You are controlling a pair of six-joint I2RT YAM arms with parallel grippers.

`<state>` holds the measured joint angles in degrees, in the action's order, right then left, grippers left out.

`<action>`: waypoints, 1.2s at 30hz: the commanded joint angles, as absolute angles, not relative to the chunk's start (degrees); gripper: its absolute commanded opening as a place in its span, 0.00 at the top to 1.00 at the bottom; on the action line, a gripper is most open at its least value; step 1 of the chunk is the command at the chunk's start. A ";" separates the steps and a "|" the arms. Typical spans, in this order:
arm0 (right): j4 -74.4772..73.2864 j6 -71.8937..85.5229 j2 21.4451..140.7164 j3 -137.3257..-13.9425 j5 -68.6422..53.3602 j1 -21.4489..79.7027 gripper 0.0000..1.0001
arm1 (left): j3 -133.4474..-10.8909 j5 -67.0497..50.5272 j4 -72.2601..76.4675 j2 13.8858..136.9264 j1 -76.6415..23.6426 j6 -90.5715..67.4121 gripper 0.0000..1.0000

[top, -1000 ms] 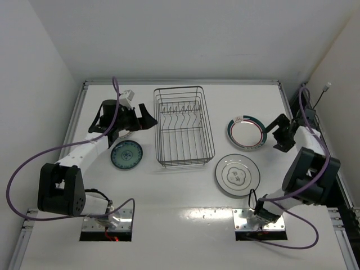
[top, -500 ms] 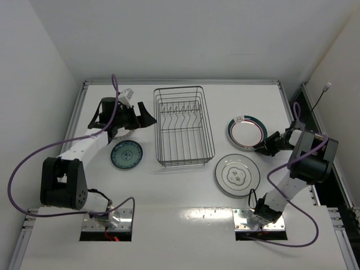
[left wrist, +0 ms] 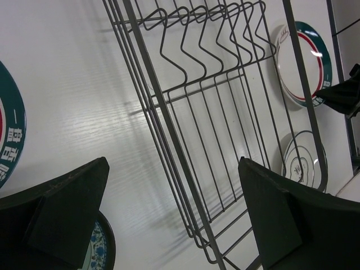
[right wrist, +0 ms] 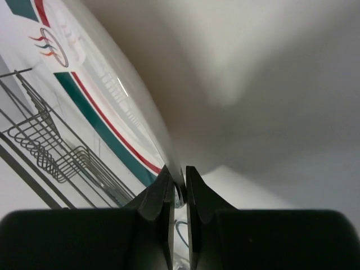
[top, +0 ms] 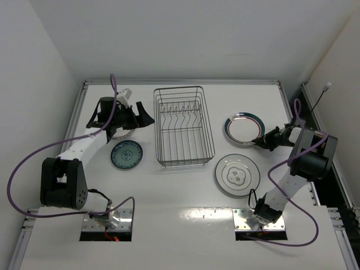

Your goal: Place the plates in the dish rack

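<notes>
The dish rack (top: pixel 184 126) stands mid-table, its prongs at the far end (left wrist: pixel 208 34). My right gripper (top: pixel 264 140) (right wrist: pixel 179 171) is shut on the right rim of a green-red ringed plate (top: pixel 243 128) (right wrist: pixel 95 73), which is tipped up slightly. The white flower plate (top: pixel 237 174) (left wrist: pixel 301 160) lies flat in front of it. My left gripper (top: pixel 143 117) (left wrist: pixel 173 169) hangs open left of the rack, holding nothing. Beneath it lies another ringed plate (top: pixel 125 134) (left wrist: pixel 8 129), mostly hidden. The small teal-blue plate (top: pixel 126 154) (left wrist: pixel 102 247) lies nearer the front.
White walls close in the table at the back and both sides. A raised rail (top: pixel 180 82) runs along the far edge. Purple cables (top: pixel 22 163) loop off both arms. The arm bases (top: pixel 107 216) sit at the near edge.
My right gripper swung in from the right, reached the ringed plate's rim and shut on it. That plate shifted slightly away and tipped. The left arm barely moved.
</notes>
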<state>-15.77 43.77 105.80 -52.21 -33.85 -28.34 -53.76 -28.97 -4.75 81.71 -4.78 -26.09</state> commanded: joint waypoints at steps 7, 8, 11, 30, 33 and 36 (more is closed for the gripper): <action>-19.05 41.84 87.73 -62.55 -14.10 -17.87 1.00 | -56.16 -27.77 -4.48 81.74 -4.31 -25.14 0.00; -20.55 40.97 86.67 -67.02 -11.02 -16.10 1.00 | -56.16 -27.08 -5.00 81.74 -4.31 -25.14 0.00; -24.86 39.30 84.56 -74.93 -0.46 -9.09 1.00 | -56.16 -26.28 -5.53 81.74 -4.31 -25.14 0.00; -36.12 30.85 98.17 -94.48 27.95 20.38 1.00 | -56.69 -5.54 -11.16 76.38 -4.31 -26.19 0.00; -36.65 30.85 99.49 -94.48 27.95 21.71 1.00 | -56.69 -5.54 -11.16 76.38 -4.31 -26.19 0.00; -37.26 30.85 100.63 -95.00 29.00 23.02 1.00 | -56.69 -5.54 -11.16 76.90 -4.31 -26.19 0.00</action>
